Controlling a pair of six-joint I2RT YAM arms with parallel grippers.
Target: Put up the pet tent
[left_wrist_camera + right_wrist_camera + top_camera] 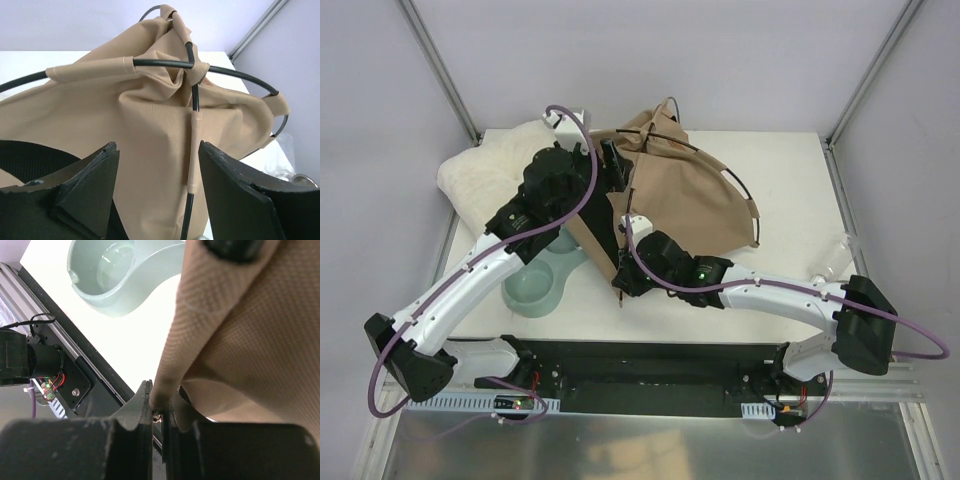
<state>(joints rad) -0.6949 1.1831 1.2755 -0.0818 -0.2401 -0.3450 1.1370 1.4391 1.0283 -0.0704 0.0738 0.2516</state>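
right fingers point(137, 412) pinching pet tent point(690, 190), left fingers point(92, 190) apart

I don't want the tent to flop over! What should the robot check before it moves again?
1. The right gripper pinches the pet tent edge: ok.
2. The left gripper is open and holds nothing: ok.
3. The poles sit in their fabric sleeves: ok where seen.
4. The tent stands in shape: not ok, it sags crumpled.
5. The bowl is clear of the tent fabric: cannot tell.
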